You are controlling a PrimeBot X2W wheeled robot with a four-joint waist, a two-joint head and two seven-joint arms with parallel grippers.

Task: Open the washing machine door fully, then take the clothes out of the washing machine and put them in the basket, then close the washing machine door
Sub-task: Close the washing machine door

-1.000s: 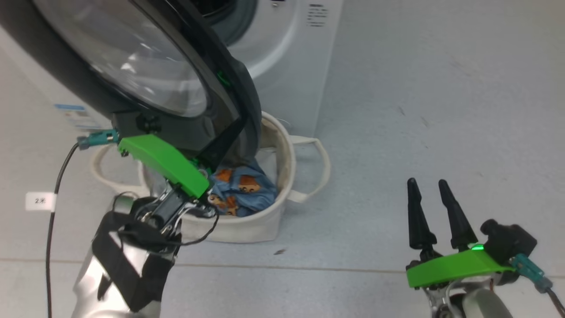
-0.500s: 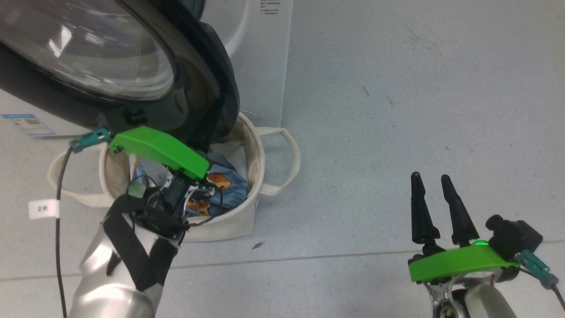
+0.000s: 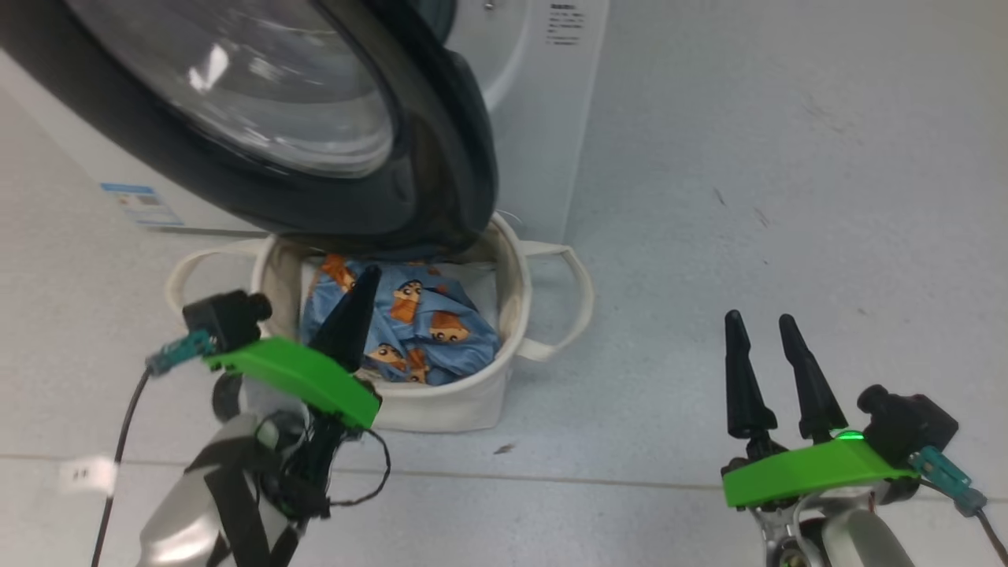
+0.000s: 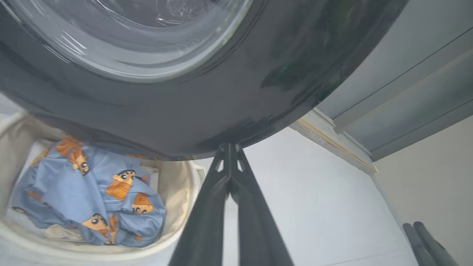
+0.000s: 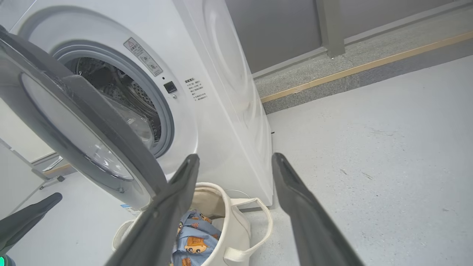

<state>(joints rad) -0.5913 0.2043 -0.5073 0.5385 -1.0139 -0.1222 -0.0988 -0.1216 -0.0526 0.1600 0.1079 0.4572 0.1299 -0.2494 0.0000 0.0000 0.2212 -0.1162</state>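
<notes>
The left pincer (image 3: 365,277) has pulled back from the washing machine door.

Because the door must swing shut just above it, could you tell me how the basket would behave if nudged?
The basket looks like soft canvas, so it would probably dent rather than resist. Holding soft clothes, it seems light and may slide on the smooth floor.

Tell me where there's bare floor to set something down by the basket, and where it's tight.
Widest free patch: the floor bordered by the basket, the washing machine and the right gripper. Tight: over the basket, where the washing machine door overhangs the clothes and the shut left gripper points at its lower edge.
</notes>
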